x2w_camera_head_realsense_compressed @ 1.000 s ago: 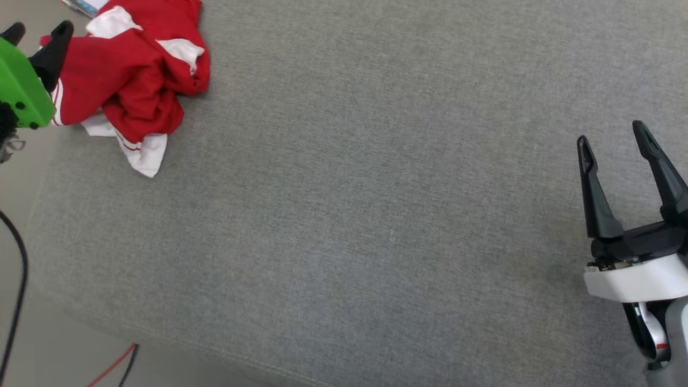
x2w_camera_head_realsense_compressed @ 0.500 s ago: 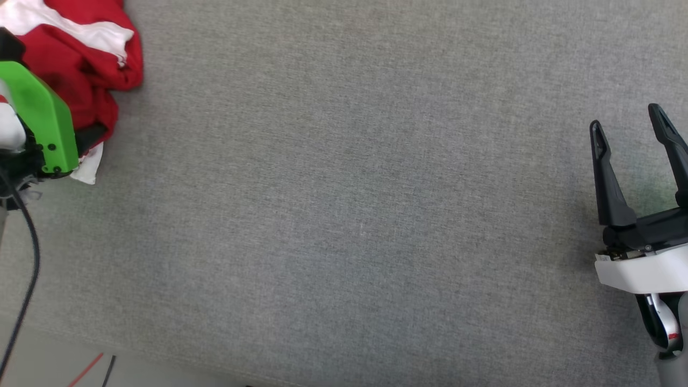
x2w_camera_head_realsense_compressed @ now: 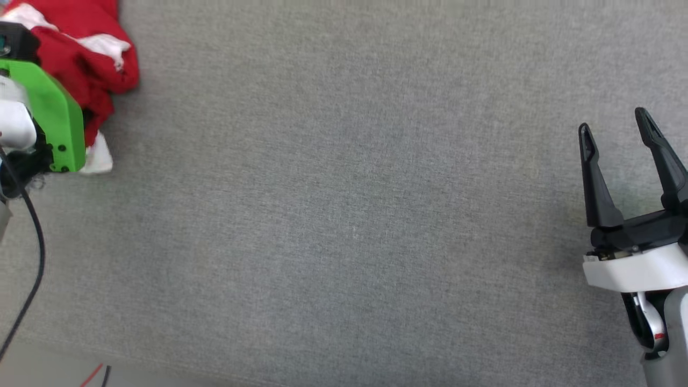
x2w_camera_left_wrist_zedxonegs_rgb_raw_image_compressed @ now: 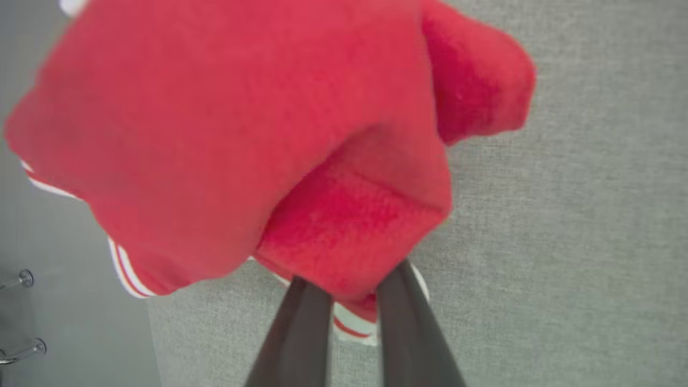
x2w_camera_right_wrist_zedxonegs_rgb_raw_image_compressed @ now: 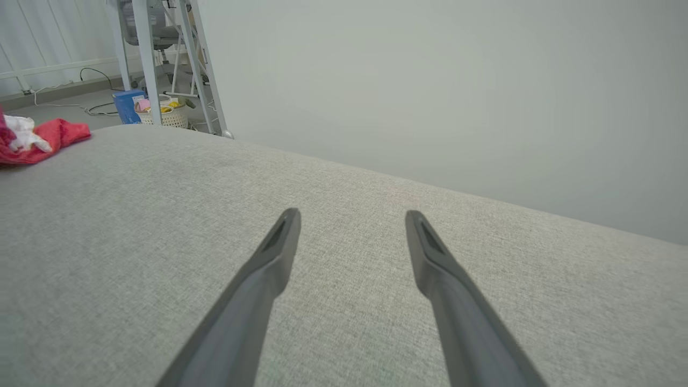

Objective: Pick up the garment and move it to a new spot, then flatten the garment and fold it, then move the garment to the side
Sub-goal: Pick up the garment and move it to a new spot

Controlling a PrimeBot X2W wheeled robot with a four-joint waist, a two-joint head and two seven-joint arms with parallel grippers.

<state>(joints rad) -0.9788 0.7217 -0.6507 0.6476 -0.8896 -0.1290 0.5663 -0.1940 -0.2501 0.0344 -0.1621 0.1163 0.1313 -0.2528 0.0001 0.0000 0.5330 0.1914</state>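
The bunched-up red jersey shirt with white sleeves [x2w_camera_head_realsense_compressed: 102,70] is in the upper left of the frame, on the grey cloth surface [x2w_camera_head_realsense_compressed: 355,226]. The left claw [x2w_camera_left_wrist_zedxonegs_rgb_raw_image_compressed: 352,279] pinches a red fold. The right claw [x2w_camera_head_realsense_compressed: 613,124] is spread wide and empty. Only the grabbing looks done; moving, flattening and folding are left.

Head camera view shifted over the second, leaving the garment [x2w_camera_head_realsense_compressed: 102,72] at the far-left edge. The left gripper [x2w_camera_left_wrist_zedxonegs_rgb_raw_image_compressed: 350,277] went from fingers spread beside the heap to pinched on a red fold, and its green wrist housing [x2w_camera_head_realsense_compressed: 54,123] came to overlap the cloth. Heap bunched tighter, near white sleeve drawn in.
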